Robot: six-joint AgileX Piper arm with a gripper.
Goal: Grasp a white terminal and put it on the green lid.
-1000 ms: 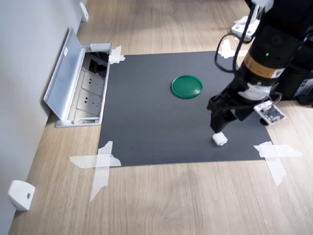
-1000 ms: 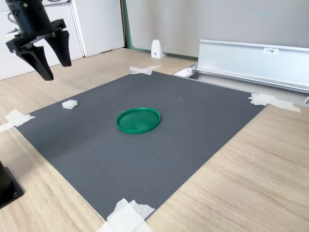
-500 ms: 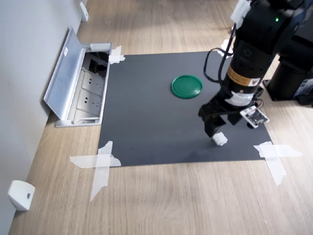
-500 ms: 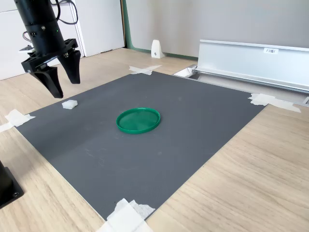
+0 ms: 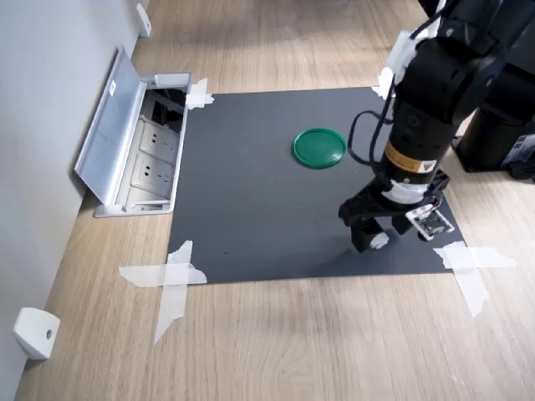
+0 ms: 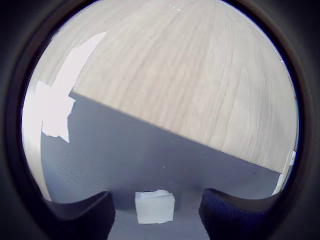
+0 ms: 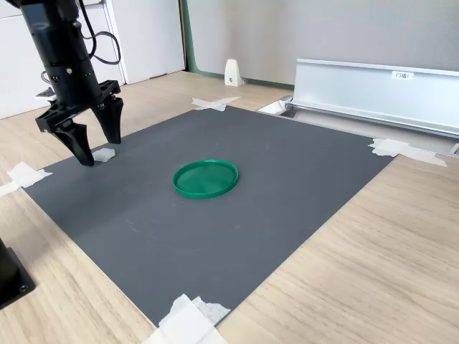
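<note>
White terminal [image 6: 154, 207], one; green lid [image 7: 206, 178], one.

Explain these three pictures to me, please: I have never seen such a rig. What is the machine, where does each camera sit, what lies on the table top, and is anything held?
The machine is one robot arm ending in a two-fingered gripper. Both exterior views come from cameras standing off the arm, on different sides; the wrist view looks out between the fingers. On the wooden table top lies a dark mat taped at its corners. On it sit a green lid and a tiny white terminal. Nothing is held: the gripper is open, lowered around the terminal, one finger on each side. A desk socket box stands open beside the mat.
</note>
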